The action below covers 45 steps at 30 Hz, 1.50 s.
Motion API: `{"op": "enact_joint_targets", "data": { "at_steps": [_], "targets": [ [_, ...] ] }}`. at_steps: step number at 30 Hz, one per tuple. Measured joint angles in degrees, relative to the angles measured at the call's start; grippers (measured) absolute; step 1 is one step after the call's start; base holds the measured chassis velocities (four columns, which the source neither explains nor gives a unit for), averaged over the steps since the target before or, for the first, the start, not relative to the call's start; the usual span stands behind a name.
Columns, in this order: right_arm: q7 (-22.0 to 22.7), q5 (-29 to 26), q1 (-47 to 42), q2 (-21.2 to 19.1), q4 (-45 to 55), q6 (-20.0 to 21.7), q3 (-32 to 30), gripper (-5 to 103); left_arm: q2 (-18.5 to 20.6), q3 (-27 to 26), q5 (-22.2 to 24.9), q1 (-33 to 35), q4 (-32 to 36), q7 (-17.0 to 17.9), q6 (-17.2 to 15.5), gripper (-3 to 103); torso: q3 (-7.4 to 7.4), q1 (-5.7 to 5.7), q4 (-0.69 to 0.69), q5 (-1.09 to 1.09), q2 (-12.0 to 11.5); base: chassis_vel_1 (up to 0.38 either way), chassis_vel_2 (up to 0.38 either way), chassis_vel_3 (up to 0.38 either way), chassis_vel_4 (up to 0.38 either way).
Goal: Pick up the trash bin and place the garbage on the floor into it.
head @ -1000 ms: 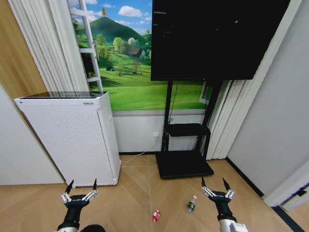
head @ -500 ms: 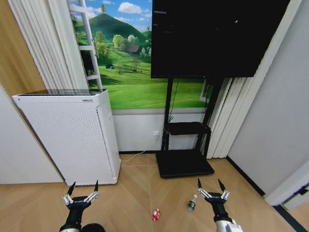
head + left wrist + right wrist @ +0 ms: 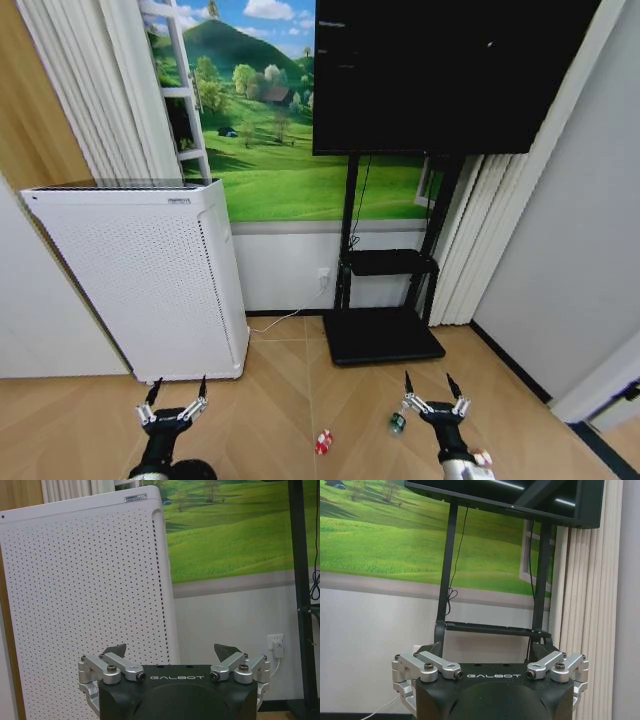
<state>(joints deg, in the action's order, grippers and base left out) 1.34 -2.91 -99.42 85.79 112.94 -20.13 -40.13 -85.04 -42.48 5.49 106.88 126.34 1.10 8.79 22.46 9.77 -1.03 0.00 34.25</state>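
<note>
Approach step, nothing grasped. Left gripper at 7 o'clock, right gripper at 5, both spread, empty. Next, likely: find bin; wrapper, bottle on floor.

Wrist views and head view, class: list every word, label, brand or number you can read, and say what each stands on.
"GALBOT" on the black body of the left gripper.
"GALBOT" on the black body of the right gripper.
A small label strip at the top of the white perforated appliance: too small to read.
The red-and-white wrapper and the greenish bottle on the floor: any print too small to read.
</note>
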Motion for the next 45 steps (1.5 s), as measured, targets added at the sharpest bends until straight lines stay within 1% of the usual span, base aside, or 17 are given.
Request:
{"op": "enact_joint_targets", "data": {
  "at_steps": [1,3,5,8,9,15,27,37,40,43,44,45],
  "targets": [
    [-0.1,0.1,0.0,0.0,-0.1,0.0,0.0,100,0.0,0.0,0.0,-0.1,-0.1,0.0,0.0,99,-0.35,-0.19,0.0,0.0,-0.5,0.0,0.0,0.0,0.0],
    [-0.1,0.1,0.0,0.1,-0.1,0.0,0.0,100,0.0,0.0,0.0,-0.1,-0.1,0.0,0.0,99,-0.5,-0.27,0.0,0.0,-0.8,0.0,0.0,0.0,0.0],
    [-0.3,0.2,0.0,0.2,-0.2,0.0,0.2,100,-0.1,0.0,0.0,-0.1,-0.1,0.0,0.0,99,-0.97,-0.55,0.0,0.0,-1.5,0.0,0.0,0.0,0.0],
    [-0.4,0.3,0.0,0.3,-0.2,0.0,0.3,100,-0.2,0.0,0.0,-0.1,-0.1,0.0,0.0,99,-1.17,-0.68,0.0,0.0,-1.9,0.0,0.0,0.0,0.0],
    [-0.8,0.3,0.0,0.5,-0.4,-0.2,0.3,100,-0.3,-0.2,0.1,-0.1,0.0,0.0,-0.1,99,-1.63,-0.98,0.0,0.0,-2.6,0.0,0.0,0.0,0.0],
    [-1.0,0.4,-0.1,0.8,-0.6,-0.4,0.5,100,-0.3,-0.5,0.3,0.0,0.1,0.0,0.0,99,-2.29,-1.45,0.0,0.0,-3.7,0.0,0.0,0.0,0.0],
    [-1.7,0.6,-0.6,0.9,-0.7,-1.3,0.4,100,-0.9,-0.3,0.2,0.4,0.7,0.0,0.1,99,-4.14,-2.63,0.0,0.0,-6.8,0.0,0.0,0.0,0.0],
    [-1.7,0.3,-0.5,0.7,-0.7,-1.3,0.2,100,-1.0,-0.3,0.1,0.5,1.0,0.0,0.1,99,-4.85,-3.09,0.0,0.0,-8.0,0.0,0.0,0.0,0.0],
    [-1.7,0.1,-0.3,0.7,-0.7,-1.3,0.1,100,-1.0,-0.4,0.1,0.6,1.0,0.1,0.1,99,-5.27,-3.33,0.0,0.0,-8.6,0.0,0.0,0.0,0.0],
    [-1.7,-0.3,0.2,0.2,-0.7,-1.2,0.0,100,-1.1,-0.4,0.1,0.6,1.0,0.2,0.1,99,-6.17,-3.83,0.0,0.0,-10.0,0.0,0.0,0.0,0.0],
    [-1.7,-0.3,0.2,0.2,-0.7,-1.2,0.0,100,-1.1,-0.4,0.1,0.6,1.0,0.2,0.1,99,-6.17,-3.83,0.0,0.0,-10.0,0.0,0.0,0.0,0.0],
    [-1.3,-0.5,0.4,0.2,-0.7,-1.0,-0.1,100,-1.1,-0.4,0.1,0.8,1.1,0.3,0.2,99,-6.61,-4.09,0.0,0.0,-10.7,0.0,0.0,0.0,0.0]
  ]
}}
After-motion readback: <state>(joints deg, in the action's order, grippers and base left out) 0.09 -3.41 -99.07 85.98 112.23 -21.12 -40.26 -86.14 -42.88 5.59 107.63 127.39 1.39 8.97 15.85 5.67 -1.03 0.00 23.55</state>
